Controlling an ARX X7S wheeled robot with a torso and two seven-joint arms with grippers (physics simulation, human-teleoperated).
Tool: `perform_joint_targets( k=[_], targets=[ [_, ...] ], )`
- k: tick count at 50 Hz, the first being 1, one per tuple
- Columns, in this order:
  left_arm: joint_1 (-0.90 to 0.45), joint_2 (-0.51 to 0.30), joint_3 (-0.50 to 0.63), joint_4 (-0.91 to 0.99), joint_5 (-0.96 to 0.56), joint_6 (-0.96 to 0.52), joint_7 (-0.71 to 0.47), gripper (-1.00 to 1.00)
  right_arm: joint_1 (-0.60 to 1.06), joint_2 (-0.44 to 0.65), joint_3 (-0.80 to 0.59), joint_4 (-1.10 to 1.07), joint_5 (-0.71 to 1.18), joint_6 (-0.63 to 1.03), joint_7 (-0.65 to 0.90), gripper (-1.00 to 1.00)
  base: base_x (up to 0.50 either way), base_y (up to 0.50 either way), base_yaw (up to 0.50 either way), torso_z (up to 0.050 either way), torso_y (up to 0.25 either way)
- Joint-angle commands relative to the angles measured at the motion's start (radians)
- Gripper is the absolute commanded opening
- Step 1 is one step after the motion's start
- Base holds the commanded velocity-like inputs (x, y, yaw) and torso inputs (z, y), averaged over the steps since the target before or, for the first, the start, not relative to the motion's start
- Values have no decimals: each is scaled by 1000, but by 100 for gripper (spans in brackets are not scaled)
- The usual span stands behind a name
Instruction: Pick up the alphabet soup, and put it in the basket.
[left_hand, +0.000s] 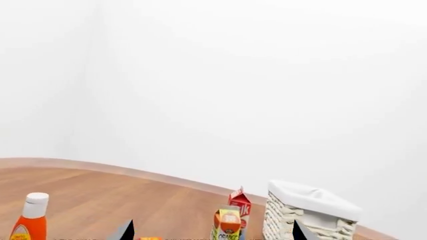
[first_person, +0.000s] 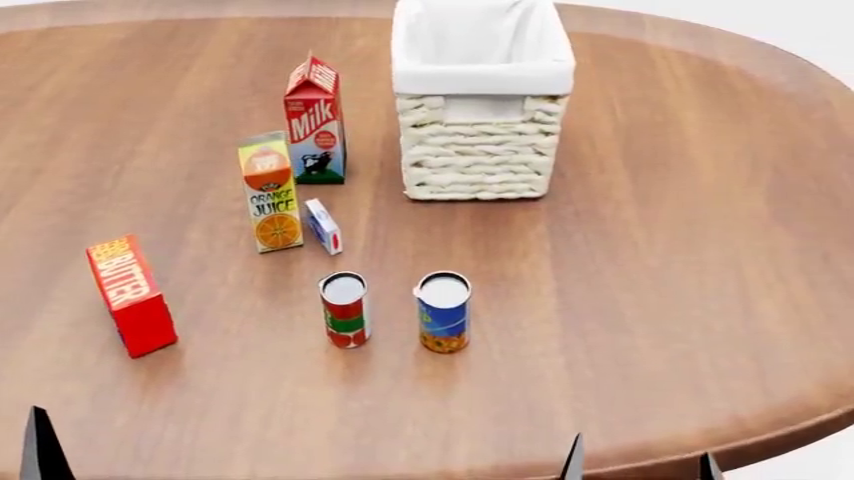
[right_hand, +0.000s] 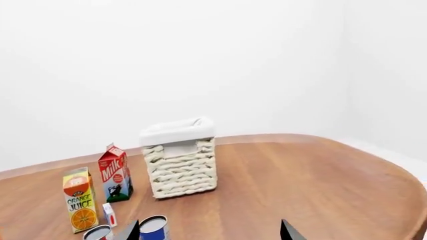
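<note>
Reaching for the alphabet soup (first_person: 344, 310), you needed the right gripper (first_person: 638, 468), its tips spread wide, still back at the table's (first_person: 694, 300) front edge; the left gripper's (first_person: 44, 450) state I couldn't tell. Your basket (first_person: 481, 150) showed only its cloth lining

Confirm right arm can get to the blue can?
Probably yes: right gripper is open near the table edge, bare wood between it and the blue can; red can stands beside it.
</note>
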Motion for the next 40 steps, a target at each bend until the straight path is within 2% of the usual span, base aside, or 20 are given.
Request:
perform_joint_targets(
  k=[1,20,40],
  targets=[
    [8,-7,6,9,-1,6,-9,100,4,6,-10,5,6,0,3,100,0,-316,0,0,0],
    [-1,-17,16,4,-3,9,-22,100,10,12,-25,14,7,-16,6,100,0,-318,0,0,0],
    [1,-25,23,-1,-8,30,-30,100,-10,25,-46,2,26,-69,-22,100,44,-234,0,0,0]
  ],
)
